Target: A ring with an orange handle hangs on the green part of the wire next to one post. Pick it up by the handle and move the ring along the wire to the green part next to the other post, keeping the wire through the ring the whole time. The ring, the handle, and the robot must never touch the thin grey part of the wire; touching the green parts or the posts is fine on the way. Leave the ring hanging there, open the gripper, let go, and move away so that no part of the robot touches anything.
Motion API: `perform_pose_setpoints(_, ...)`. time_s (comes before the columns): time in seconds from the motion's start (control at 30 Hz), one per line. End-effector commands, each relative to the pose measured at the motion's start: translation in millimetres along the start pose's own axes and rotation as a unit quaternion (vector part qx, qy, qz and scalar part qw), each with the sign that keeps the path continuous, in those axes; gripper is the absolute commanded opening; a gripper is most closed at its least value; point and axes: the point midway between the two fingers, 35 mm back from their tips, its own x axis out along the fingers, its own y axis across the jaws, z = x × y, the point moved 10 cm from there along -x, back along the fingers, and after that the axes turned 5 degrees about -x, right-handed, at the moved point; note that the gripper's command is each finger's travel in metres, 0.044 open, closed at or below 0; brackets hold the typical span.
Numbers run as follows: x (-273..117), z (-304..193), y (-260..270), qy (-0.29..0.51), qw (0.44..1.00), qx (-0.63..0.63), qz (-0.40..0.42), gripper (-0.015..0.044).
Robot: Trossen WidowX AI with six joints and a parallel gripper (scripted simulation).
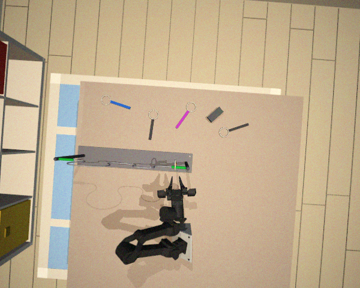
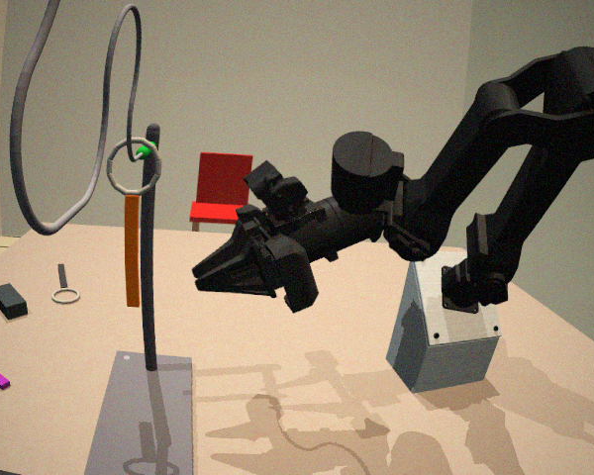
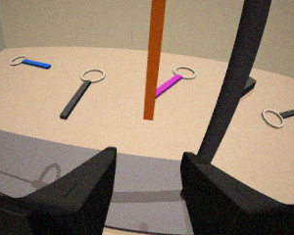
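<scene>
The ring (image 1: 174,160) (image 2: 110,179) hung around the wire by the green part next to the near post (image 2: 148,265) (image 3: 230,93), its orange handle (image 2: 132,250) (image 3: 154,64) pointing down. The claw (image 1: 176,177) (image 2: 195,278) (image 3: 149,159) was spread, pinching nothing, and stood apart from the handle.

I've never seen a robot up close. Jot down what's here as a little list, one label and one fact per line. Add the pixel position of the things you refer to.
Ring: pale (image 1: 174,160) (image 2: 109,176), hanging with the wire passing through it
Handle: orange (image 2: 132,250) (image 3: 154,64), pointing down from the ring
Jaws: apart, nothing between them, clear of the handle
Nearest post: dark, upright (image 2: 148,255) (image 3: 230,88), beside the handle
Wire's end at that post: green (image 1: 179,167) (image 2: 144,150)
Loose rings lying on the table: four, with one blue, one magenta and two dark handles
Chair: red (image 2: 224,178), in the background
</scene>
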Motion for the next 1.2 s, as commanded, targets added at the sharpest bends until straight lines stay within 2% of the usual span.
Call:
perform_pose_setpoints(0.0, -1, -1, 1, 0.002, 1.0, -0.001, 0.002, 0.016)
perform_pose_setpoints(0.7, -1, -1, 1, 0.002, 1.0, -0.001, 0.002, 0.016)
perform_pose_setpoints(0.9, -47, -6, 2, -0.001, 1.0, 0.001, 0.001, 0.0317)
perform_pose_setpoints(1.03, -48, -7, 2, -0.001, 1.0, 0.001, 0.001, 0.0423)
perform_pose_setpoints(1.07, -48, -7, 2, -0.001, 1.0, 0.001, 0.001, 0.044)
perform_pose_setpoints(1.17, -48, -7, 2, -0.001, 1.0, 0.001, 0.001, 0.044)
